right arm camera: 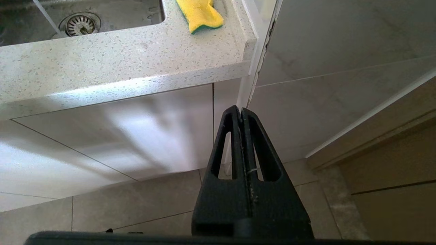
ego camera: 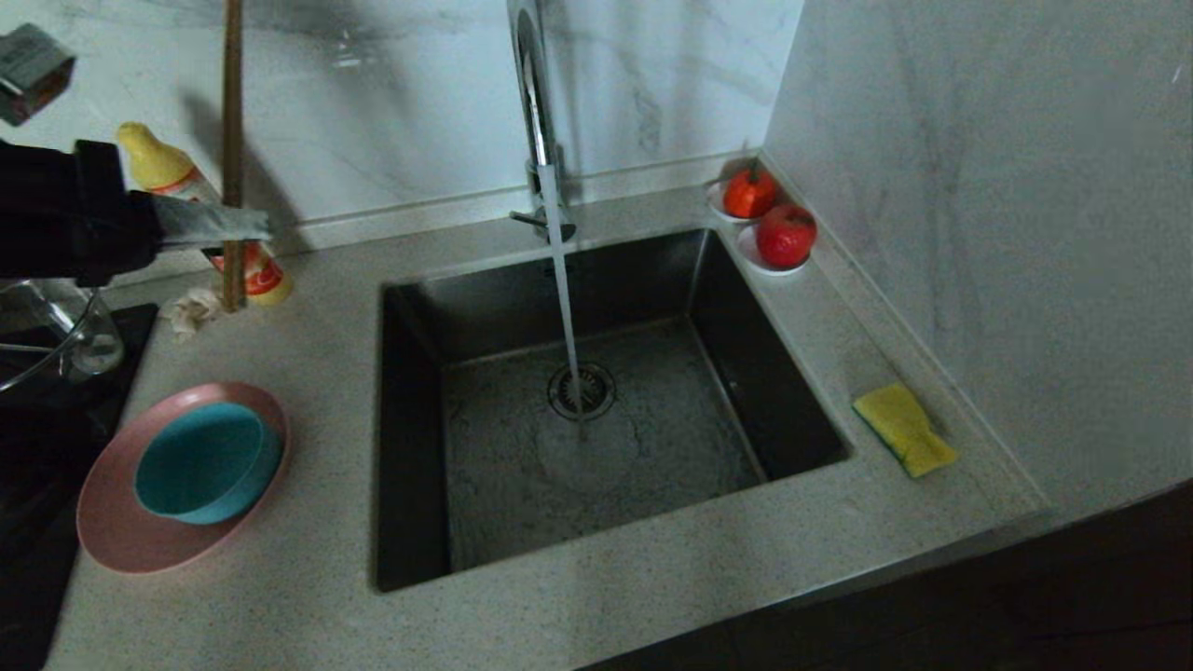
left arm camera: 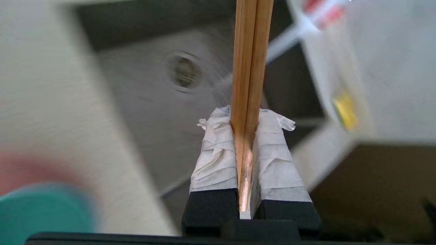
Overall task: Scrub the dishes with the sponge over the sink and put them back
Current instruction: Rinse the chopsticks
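The teal bowl [ego camera: 207, 461] sits inside the pink plate [ego camera: 112, 531] on the counter left of the sink [ego camera: 671, 438]. On the counter right of the sink lies the yellow sponge [ego camera: 904, 429], which also shows in the right wrist view as the sponge [right arm camera: 201, 13]. My left gripper [ego camera: 252, 226] hovers above the counter's back left corner, shut on a pair of upright wooden sticks [ego camera: 232, 140]. In the left wrist view the taped fingers [left arm camera: 218, 149] of the left gripper [left arm camera: 246, 114] clamp the sticks [left arm camera: 252, 51]. My right gripper [right arm camera: 241, 110] hangs shut and empty beyond the counter's front edge, above its height.
Water [ego camera: 564, 308] runs from the chrome tap [ego camera: 536, 102] onto the drain. A yellow bottle [ego camera: 163, 168], a beige cloth wad [ego camera: 193, 310] and a glass pot [ego camera: 47, 326] stand at the back left. Two saucers with red fruit [ego camera: 786, 235] sit by the right wall.
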{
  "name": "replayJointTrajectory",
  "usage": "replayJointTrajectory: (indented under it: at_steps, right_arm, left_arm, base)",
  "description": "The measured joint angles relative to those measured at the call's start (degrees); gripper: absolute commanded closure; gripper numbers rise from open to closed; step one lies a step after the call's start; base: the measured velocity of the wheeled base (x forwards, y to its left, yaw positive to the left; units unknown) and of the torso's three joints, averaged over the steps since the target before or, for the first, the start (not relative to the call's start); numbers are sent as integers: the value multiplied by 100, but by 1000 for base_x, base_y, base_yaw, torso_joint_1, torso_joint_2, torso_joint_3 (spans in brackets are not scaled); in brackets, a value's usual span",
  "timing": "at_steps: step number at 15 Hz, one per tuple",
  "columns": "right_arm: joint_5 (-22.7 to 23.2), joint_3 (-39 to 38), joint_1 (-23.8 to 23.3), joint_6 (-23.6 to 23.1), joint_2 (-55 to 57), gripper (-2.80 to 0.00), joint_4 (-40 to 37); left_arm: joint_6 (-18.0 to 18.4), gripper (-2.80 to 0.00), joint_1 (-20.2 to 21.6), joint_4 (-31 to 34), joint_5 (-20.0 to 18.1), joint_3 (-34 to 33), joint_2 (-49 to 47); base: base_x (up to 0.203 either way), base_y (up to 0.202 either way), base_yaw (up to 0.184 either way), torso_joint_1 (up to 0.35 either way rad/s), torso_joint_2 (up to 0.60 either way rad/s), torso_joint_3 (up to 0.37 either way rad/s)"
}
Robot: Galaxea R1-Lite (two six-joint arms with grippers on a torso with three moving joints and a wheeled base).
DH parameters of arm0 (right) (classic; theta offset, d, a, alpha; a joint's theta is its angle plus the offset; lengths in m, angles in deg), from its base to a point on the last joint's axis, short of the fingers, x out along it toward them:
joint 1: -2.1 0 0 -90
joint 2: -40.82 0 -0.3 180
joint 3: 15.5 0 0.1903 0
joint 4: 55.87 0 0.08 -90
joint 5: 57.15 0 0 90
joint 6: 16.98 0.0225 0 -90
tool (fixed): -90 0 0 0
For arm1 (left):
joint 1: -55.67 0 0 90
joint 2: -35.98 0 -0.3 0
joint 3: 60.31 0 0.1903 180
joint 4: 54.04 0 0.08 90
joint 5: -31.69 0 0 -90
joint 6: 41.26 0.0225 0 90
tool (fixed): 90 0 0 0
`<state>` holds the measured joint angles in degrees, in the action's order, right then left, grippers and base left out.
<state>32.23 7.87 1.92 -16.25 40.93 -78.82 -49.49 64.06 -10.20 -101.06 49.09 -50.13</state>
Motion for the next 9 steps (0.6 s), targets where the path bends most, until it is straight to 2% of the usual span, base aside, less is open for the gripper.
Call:
replayJointTrajectory:
  at_steps: [3, 5, 7, 9]
  right_arm:
    - [2, 0, 0, -1, 0, 0, 2]
    - [2, 0, 0, -2, 0, 0, 0]
    - [2, 0, 0, 1, 0, 0, 0]
    - [-1, 0, 0, 1, 0, 0, 0]
  left_arm:
    - [122, 0, -1073, 0, 405, 81, -324]
    - [388, 0, -1685, -10, 930, 29, -524]
    - [651, 0, -2089, -41, 1240, -100, -756]
    - [686, 0, -2326, -217, 1276, -254, -942]
  base:
    - [0, 0, 0, 0, 0, 0]
    - [0, 0, 0, 0, 0, 0]
    - [0, 0, 0, 0, 0, 0]
    - [0, 0, 0, 0, 0, 0]
